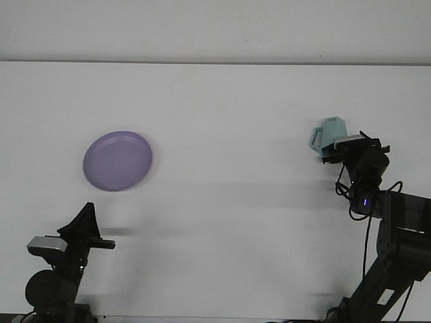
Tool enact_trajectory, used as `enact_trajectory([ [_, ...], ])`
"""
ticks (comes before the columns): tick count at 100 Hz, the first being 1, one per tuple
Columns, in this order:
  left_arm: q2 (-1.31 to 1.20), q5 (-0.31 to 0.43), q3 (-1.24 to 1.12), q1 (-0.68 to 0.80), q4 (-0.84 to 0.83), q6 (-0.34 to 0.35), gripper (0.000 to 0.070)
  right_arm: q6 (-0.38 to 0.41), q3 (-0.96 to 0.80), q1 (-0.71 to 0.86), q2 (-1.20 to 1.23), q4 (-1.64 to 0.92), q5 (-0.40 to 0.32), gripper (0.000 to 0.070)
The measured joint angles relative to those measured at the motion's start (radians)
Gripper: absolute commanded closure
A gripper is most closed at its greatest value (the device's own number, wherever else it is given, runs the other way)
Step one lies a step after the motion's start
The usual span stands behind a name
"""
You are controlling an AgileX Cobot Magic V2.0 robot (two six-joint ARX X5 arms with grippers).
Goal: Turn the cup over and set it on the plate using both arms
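We are seeing our right gripper (335,149) closing on the teal cup (328,133) at the worktop's (229,114) right; its opening we cannot tell. Our left gripper (85,217) is resting closed, near left. The purple plate (118,160) is lying far-left. No writing is showing.

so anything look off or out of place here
Only the teal cup: it lies on its side at the table's right side, handle to the left, with the right gripper against it. The purple plate lies flat and bare.
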Motion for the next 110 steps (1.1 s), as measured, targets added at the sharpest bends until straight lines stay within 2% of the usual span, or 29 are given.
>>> enact_trajectory([
  [12,0.000,0.000,0.000,0.000,0.000,0.000,0.0689,-0.014,0.031,0.000,0.005,-0.010,-0.033,0.0700],
  [45,0.000,0.000,0.000,0.000,-0.008,0.007,0.0688,-0.006,0.051,0.000,0.013,-0.027,-0.059,0.0699],
  [74,0.000,0.000,0.000,0.000,-0.008,0.007,0.0689,0.116,0.051,0.001,-0.187,-0.270,-0.059,0.0699],
  [110,0.000,0.000,0.000,0.000,-0.008,0.007,0.0689,0.280,0.053,0.027,-0.657,-0.829,-0.059,0.0699],
])
